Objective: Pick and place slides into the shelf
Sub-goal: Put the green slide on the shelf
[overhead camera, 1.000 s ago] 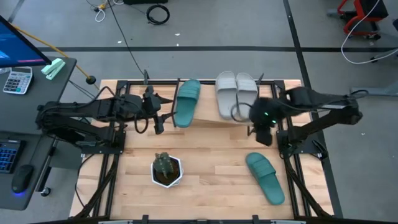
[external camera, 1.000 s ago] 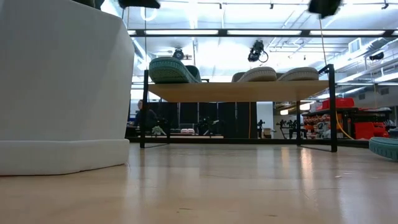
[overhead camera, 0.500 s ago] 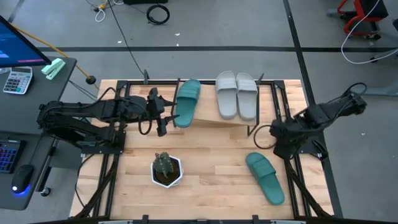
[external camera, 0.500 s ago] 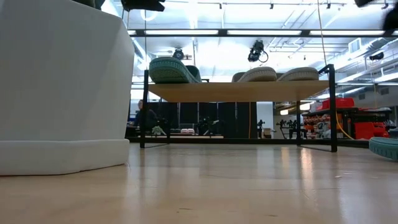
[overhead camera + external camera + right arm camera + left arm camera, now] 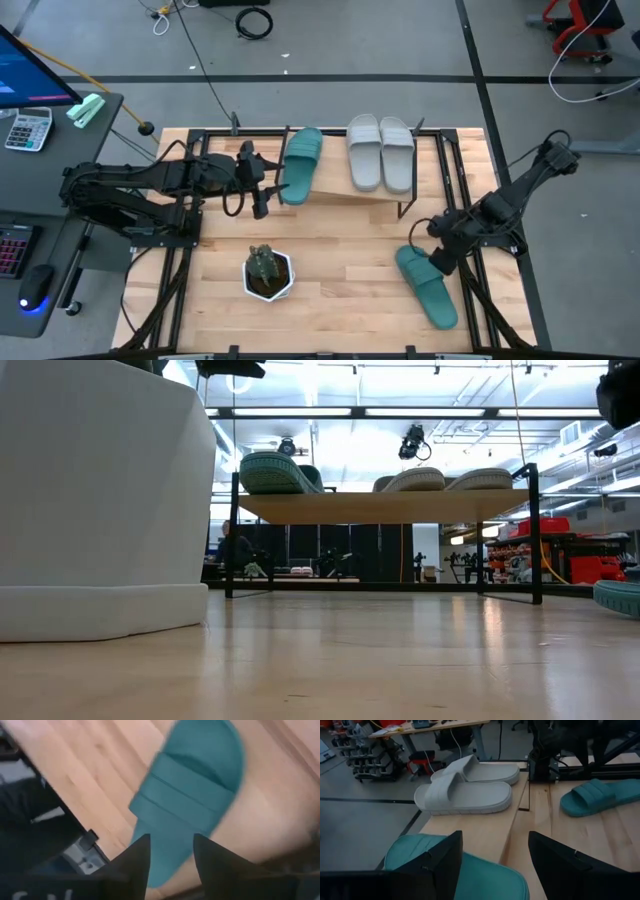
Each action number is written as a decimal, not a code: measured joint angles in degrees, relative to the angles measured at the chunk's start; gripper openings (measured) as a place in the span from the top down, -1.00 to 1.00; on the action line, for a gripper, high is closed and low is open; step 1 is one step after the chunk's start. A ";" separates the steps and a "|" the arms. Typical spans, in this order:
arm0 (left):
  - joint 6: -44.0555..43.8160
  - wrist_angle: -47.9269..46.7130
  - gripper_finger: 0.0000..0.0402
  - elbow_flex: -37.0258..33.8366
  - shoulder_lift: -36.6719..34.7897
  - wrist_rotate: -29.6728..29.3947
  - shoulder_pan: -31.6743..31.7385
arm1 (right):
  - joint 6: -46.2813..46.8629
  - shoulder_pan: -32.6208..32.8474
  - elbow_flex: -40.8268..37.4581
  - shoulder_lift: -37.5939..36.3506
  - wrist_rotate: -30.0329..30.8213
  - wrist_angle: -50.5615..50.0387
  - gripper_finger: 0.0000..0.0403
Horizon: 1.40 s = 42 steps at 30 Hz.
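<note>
Shelf [image 5: 345,192] sits along the far edge of the desk [image 5: 330,255], plank top on thin black legs. Three slides on it: one teal slide [image 5: 301,165] at the left end, hanging over the plank's near and left edge, and the grey-white pair [image 5: 381,152] side by side toward the right end. Bare plank between the teal one and the pair.

Fourth slide, the other teal slide [image 5: 427,285], lies flat on the desk near the right-front corner, close to the right edge rail, well apart from the shelf. Count: 4 slides, 2 teal, 2 grey-white; 3 shelved, 1 not.

Right hand [image 5: 440,258] is low over the toe end of that loose teal slide, fingers apart with a narrow gap, nothing held. Right wrist view shows the slide straight ahead between the two fingers [image 5: 135,865].

Left hand [image 5: 262,187] hovers just beside the shelved teal slide's left edge, fingers spread wide, empty.

Potted plant [image 5: 267,272] stands front-left of centre. Open desk runs between plant and loose slide, and under the shelf in the low view.
</note>
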 joint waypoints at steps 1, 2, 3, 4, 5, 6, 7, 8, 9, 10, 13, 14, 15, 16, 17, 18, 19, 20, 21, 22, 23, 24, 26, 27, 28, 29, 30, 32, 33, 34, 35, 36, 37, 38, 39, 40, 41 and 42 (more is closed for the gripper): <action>0.05 0.24 -0.15 0.00 0.00 0.00 0.00 | -2.90 0.23 -0.37 0.49 0.56 1.10 0.20; 0.05 0.38 -0.15 0.00 0.00 0.00 0.00 | -6.41 0.36 -0.59 1.06 1.08 1.92 0.18; 0.07 0.55 -0.15 0.00 0.00 0.00 0.00 | -9.86 0.45 -0.66 1.79 1.36 2.24 0.16; 0.08 0.70 -0.15 0.00 0.00 0.00 0.00 | -13.10 0.48 -0.66 2.56 1.40 2.24 0.13; 0.07 0.72 -0.15 0.00 -0.01 0.00 0.00 | -16.19 0.48 -0.66 3.32 1.38 2.22 0.11; 0.05 0.72 -0.15 0.00 -0.01 0.00 0.00 | -19.29 0.48 -0.66 4.11 1.41 2.24 0.09; -0.03 0.70 -0.15 0.00 -0.01 0.00 0.00 | -22.11 0.48 -0.66 4.96 1.42 2.24 0.07; -0.13 0.70 -0.15 0.00 -0.02 0.00 0.00 | -24.91 0.48 -0.66 5.86 1.42 2.26 0.04; -0.19 0.72 -0.15 0.00 -0.02 0.00 0.00 | -27.66 0.48 -0.66 6.78 1.47 2.45 0.01; -0.21 0.72 -0.15 0.00 -0.02 -0.01 0.00 | -30.27 0.48 -0.66 7.65 1.56 2.88 -0.02; -0.23 0.73 -0.15 0.00 -0.02 0.00 0.00 | -33.53 0.43 -0.66 9.92 1.51 4.50 -0.12; -0.24 0.73 -0.15 0.00 -0.02 0.00 0.00 | -33.53 0.43 -0.66 10.53 1.28 5.07 -0.16; -0.34 0.73 -0.15 0.00 -0.02 0.00 0.00 | -33.25 0.43 -0.66 11.07 0.53 5.70 -0.20; -0.66 0.73 -0.15 0.00 -0.02 0.00 0.00 | -33.14 0.43 -0.66 11.50 -0.51 6.39 -0.24; -1.03 0.74 -0.15 0.00 -0.02 0.00 0.00 | -33.12 0.51 -0.66 11.78 -1.55 6.93 -0.28; -1.19 0.75 -0.15 0.00 -0.02 -0.01 0.00 | -33.15 0.72 -0.66 12.04 -2.45 7.35 -0.31; -1.26 0.76 -0.15 0.00 -0.02 -0.02 0.00 | -33.25 1.07 -0.66 12.17 -2.86 7.60 -0.33; -1.26 0.76 -0.15 0.00 -0.02 -0.02 0.00 | -33.32 1.51 -0.66 12.28 -3.02 7.66 -0.36; -1.26 0.76 -0.15 0.00 -0.02 0.00 0.00 | -33.76 1.98 -0.66 12.38 -3.06 7.64 -0.38; -1.26 0.76 -0.15 0.00 -0.02 0.00 0.00 | -34.43 2.51 -0.66 12.40 -3.05 7.62 -0.40; -1.26 0.77 -0.15 0.00 -0.02 0.00 0.00 | -34.96 3.20 -0.66 12.40 -2.97 7.62 -0.41; -1.26 0.78 -0.15 0.00 -0.02 0.00 0.00 | -35.44 3.88 -0.66 12.40 -2.90 7.62 -0.42; -1.26 0.79 -0.15 0.00 -0.02 -0.02 0.00 | -36.64 5.22 -0.66 12.54 -2.34 7.61 -0.43; -1.26 0.79 -0.15 0.00 -0.02 0.00 0.00 | -37.56 5.87 -0.66 12.79 -1.78 7.58 -0.43; -1.26 0.79 -0.15 0.00 -0.02 0.00 0.00 | -38.48 6.65 -0.66 13.18 -1.11 7.56 -0.43; -1.23 0.79 -0.15 0.00 -0.02 0.00 0.00 | -39.60 7.39 -0.66 13.77 -0.31 7.55 -0.43; -1.25 0.79 -0.15 0.00 -0.02 0.00 0.00 | -40.77 8.05 -0.66 14.50 0.51 7.54 -0.43; -1.26 0.79 -0.15 0.00 -0.02 -0.02 0.00 | -43.25 9.41 -0.66 16.38 1.71 7.45 -0.43; -1.26 0.79 -0.15 0.00 -0.02 0.00 0.00 | -44.15 10.03 -0.66 17.43 2.20 7.31 -0.42; -1.28 0.79 -0.15 0.00 -0.02 0.00 0.00 | -45.01 10.69 -0.66 18.53 2.65 7.14 -0.42; -1.28 0.79 -0.15 0.00 -0.02 -0.02 0.00 | -45.48 11.24 -0.66 19.65 3.16 7.12 -0.41; -1.28 0.79 -0.15 0.00 -0.02 0.00 0.00 | -45.93 11.82 -0.64 20.71 3.98 7.19 -0.40; -1.28 0.79 -0.15 0.00 -0.02 0.00 0.00 | -46.23 12.32 -0.53 21.76 4.72 7.21 -0.39; -1.28 0.79 -0.15 0.00 -0.02 -0.01 0.00 | -46.42 12.74 -0.34 22.88 5.81 6.97 -0.39; -1.29 0.79 -0.15 0.00 -0.02 -0.01 0.00 | -46.42 13.07 -0.04 23.92 7.14 6.41 -0.38; -1.29 0.79 -0.15 0.00 -0.02 -0.01 0.00 | -46.37 13.34 0.14 24.86 8.19 6.06 -0.37; -1.30 0.80 -0.15 0.00 -0.02 -0.02 0.00 | -46.31 13.35 0.29 25.69 8.91 5.96 -0.35; -1.30 0.81 -0.15 0.00 -0.02 -0.02 0.00 | -46.27 13.35 0.45 26.45 9.46 5.95 -0.34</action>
